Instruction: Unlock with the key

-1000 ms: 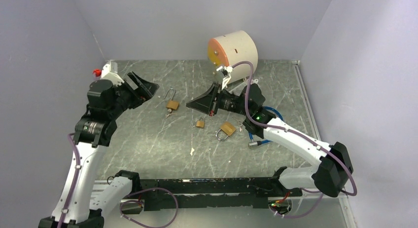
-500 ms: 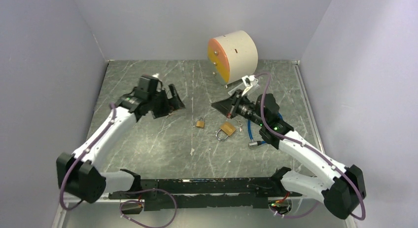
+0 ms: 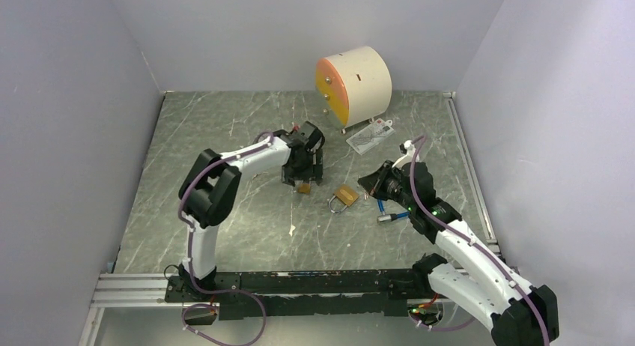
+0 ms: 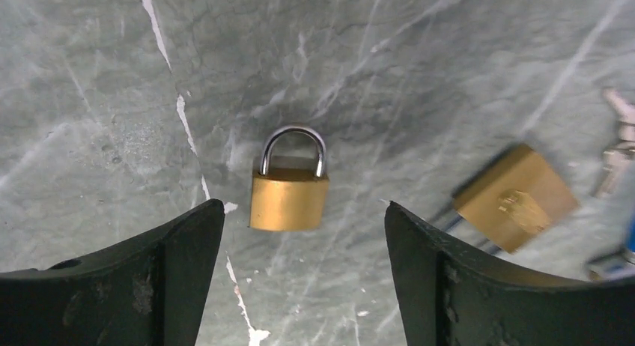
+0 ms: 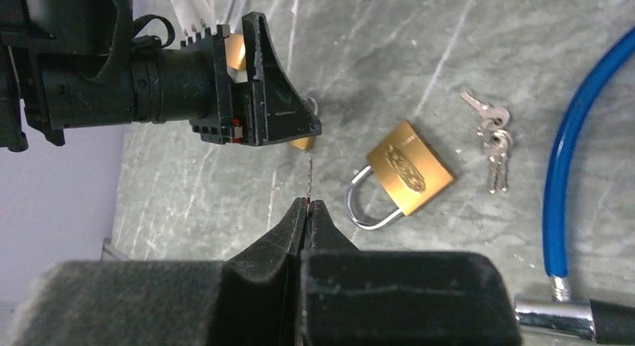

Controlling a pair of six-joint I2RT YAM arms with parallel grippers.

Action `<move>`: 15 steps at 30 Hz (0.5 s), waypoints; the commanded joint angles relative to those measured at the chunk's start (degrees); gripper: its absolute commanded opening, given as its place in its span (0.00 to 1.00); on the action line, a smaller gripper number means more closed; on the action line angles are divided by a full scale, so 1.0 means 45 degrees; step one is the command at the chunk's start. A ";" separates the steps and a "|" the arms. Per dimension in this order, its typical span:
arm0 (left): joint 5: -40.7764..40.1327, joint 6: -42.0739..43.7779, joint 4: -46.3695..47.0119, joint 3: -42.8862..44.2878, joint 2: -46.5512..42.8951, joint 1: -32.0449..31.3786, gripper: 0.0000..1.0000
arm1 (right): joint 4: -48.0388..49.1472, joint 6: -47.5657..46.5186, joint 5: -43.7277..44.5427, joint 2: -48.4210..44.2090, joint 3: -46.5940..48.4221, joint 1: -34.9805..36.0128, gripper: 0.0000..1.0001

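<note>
A small brass padlock (image 4: 289,200) lies flat on the grey marbled table (image 3: 225,211), shackle pointing away. My left gripper (image 4: 303,208) hangs open just above it, one black finger (image 4: 172,278) on each side, not touching it. From above, the left gripper (image 3: 303,177) covers only the shackle of this padlock (image 3: 304,187). My right gripper (image 5: 308,204) is shut on a thin key (image 5: 310,175) that sticks out edge-on toward the left gripper (image 5: 258,91). A larger brass padlock (image 5: 408,170) lies just right of the key tip.
A bunch of keys (image 5: 490,140) and a blue cable lock (image 5: 580,151) lie right of the larger padlock (image 3: 344,195). A round cream cabinet with an orange front (image 3: 356,80) stands at the back, with a white card (image 3: 370,135) in front of it. Walls close in three sides.
My left arm has swung from the far left to the table's middle, over the small padlock. My right gripper has drawn back and to the right, still shut on the key.
</note>
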 commanded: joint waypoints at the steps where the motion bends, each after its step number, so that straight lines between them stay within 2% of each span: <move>1: -0.0893 0.0350 -0.0778 0.0616 0.0658 -0.0170 0.81 | -0.0027 0.0041 0.0033 -0.0247 -0.0508 -0.0218 0.00; 6: -0.0698 0.0359 -0.0819 0.0663 0.1086 -0.0197 0.75 | 0.0097 -0.0308 -0.0091 -0.0049 -0.0724 -0.0341 0.00; 10: -0.0374 0.0176 -0.0796 0.0471 0.1188 -0.0424 0.62 | 0.0381 -0.0356 -0.0311 0.0083 -0.0894 -0.0404 0.00; 15: -0.0727 -0.0378 -0.1675 0.0718 0.1574 -0.0693 0.61 | 0.0640 -0.0491 -0.0583 0.0156 -0.0948 -0.0443 0.00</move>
